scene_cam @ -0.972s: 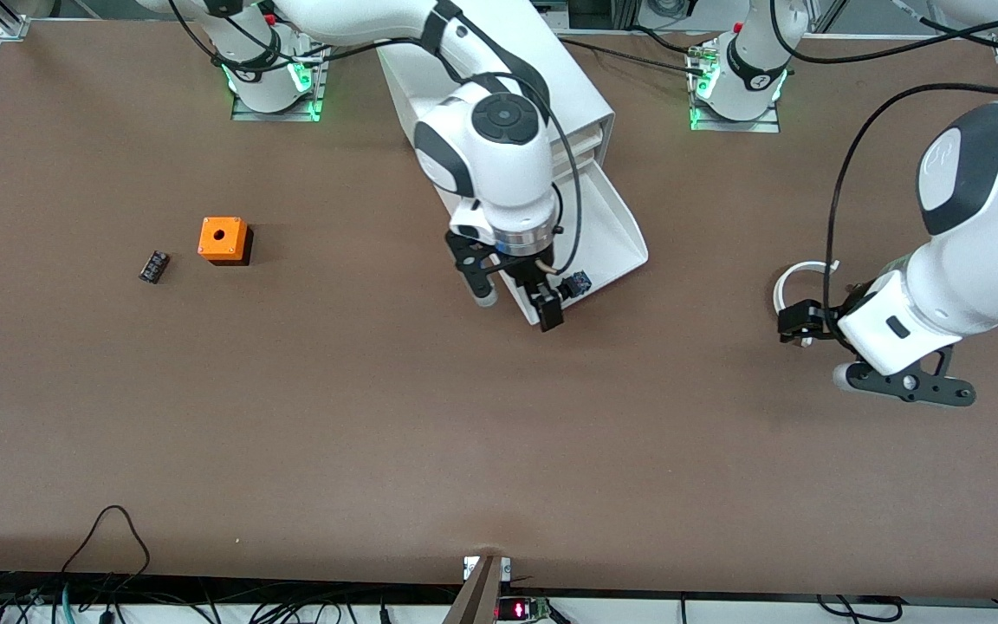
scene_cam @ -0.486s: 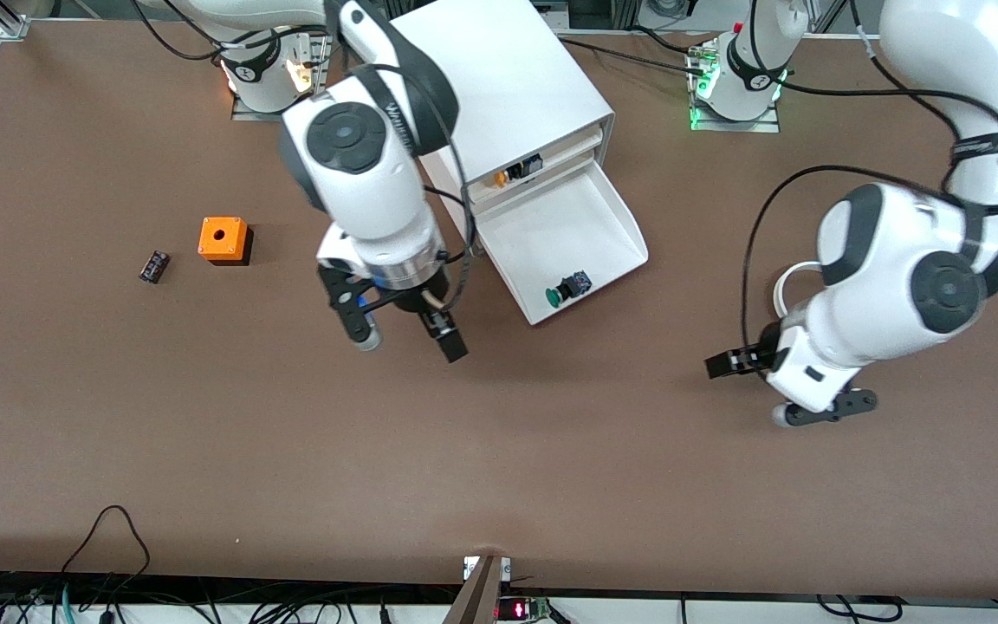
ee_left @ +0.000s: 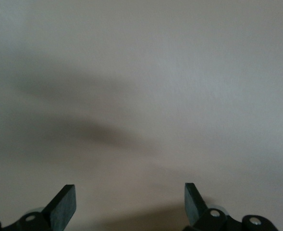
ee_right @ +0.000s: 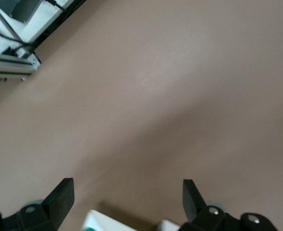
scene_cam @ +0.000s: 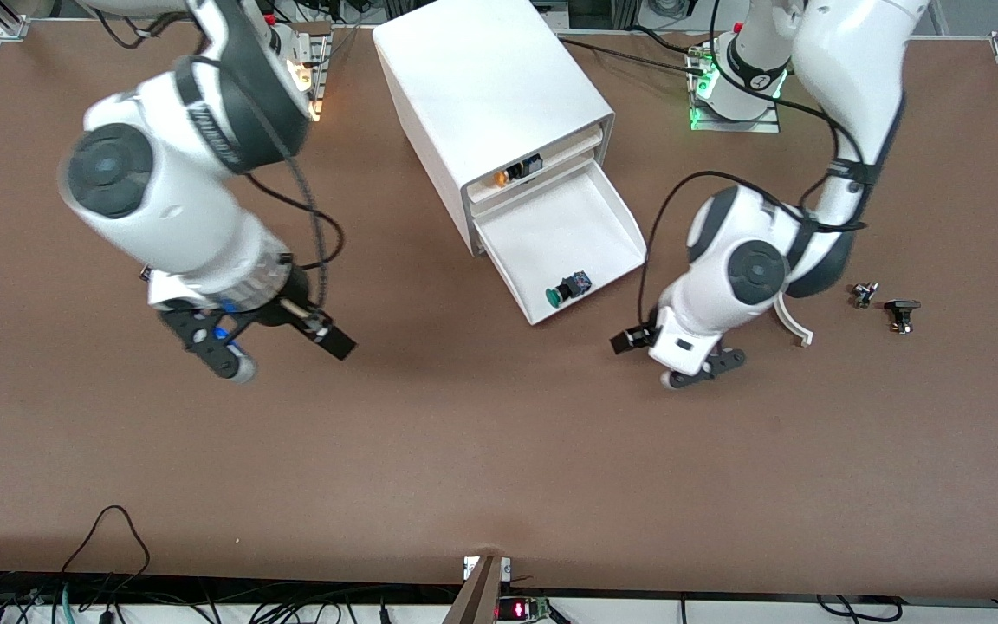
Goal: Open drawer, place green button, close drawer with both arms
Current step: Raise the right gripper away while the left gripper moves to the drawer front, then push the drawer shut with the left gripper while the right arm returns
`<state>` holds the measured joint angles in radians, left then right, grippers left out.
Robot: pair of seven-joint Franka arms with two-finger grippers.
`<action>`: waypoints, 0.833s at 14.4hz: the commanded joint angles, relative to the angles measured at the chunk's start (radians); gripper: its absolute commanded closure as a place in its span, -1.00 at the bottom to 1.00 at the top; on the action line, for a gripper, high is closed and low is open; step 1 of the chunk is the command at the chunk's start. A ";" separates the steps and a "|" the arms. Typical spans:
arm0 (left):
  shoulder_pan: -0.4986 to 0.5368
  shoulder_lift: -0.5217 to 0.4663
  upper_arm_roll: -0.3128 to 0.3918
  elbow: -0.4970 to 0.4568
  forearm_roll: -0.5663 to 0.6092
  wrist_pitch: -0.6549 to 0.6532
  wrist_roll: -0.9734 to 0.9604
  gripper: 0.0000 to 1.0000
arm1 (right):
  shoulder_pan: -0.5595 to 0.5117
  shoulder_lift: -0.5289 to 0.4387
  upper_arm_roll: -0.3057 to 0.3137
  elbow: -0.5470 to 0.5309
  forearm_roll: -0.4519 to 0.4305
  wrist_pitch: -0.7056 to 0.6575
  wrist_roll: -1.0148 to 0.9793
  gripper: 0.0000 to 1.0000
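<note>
Two claws spread wide, nothing held in either. Right claw (scene_cam: 313, 334) high over bare tabletop (scene_cam: 482, 451) toward the right arm's end, well apart from the cabinet (scene_cam: 490, 78); forearm slanting steeply down from a raised elbow, wrist tilted. Same wide gap in the right wrist view (ee_right: 127, 199), mostly brown surface between the fingers. Left claw (scene_cam: 638, 343) low over the tabletop near the front corner of the drawer (scene_cam: 586, 217), toward the left arm's end; arm folded back on itself, elbow bent sharply, wrist angled toward the drawer. Wide apart too in the left wrist view (ee_left: 129, 204). Drawer pulled fully out, button (scene_cam: 567, 289) lying on its side inside, close to the front wall, green cap toward the right arm's end. Curved white piece (scene_cam: 792, 322) on the tabletop by the left forearm.
</note>
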<state>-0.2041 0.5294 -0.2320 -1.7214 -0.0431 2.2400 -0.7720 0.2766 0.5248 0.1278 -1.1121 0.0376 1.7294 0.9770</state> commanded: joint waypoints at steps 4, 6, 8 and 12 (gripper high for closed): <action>-0.083 -0.022 0.011 -0.182 -0.006 0.181 -0.085 -0.99 | -0.241 -0.268 0.055 -0.337 0.004 0.002 -0.548 -1.00; -0.116 -0.026 0.010 -0.204 -0.006 0.181 -0.119 -0.99 | -0.250 -0.314 0.021 -0.382 0.001 -0.002 -0.668 -1.00; -0.127 -0.031 0.000 -0.228 -0.006 0.164 -0.121 -0.99 | -0.249 -0.368 -0.002 -0.443 -0.004 -0.001 -0.696 -1.00; -0.115 -0.034 -0.064 -0.236 -0.008 0.072 -0.118 -0.99 | -0.175 -0.480 -0.126 -0.535 -0.008 -0.001 -0.817 -1.00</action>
<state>-0.3242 0.5296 -0.2612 -1.9229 -0.0430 2.3667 -0.8854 0.0644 0.1319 0.0598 -1.5585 0.0346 1.7162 0.2250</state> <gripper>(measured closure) 0.004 0.000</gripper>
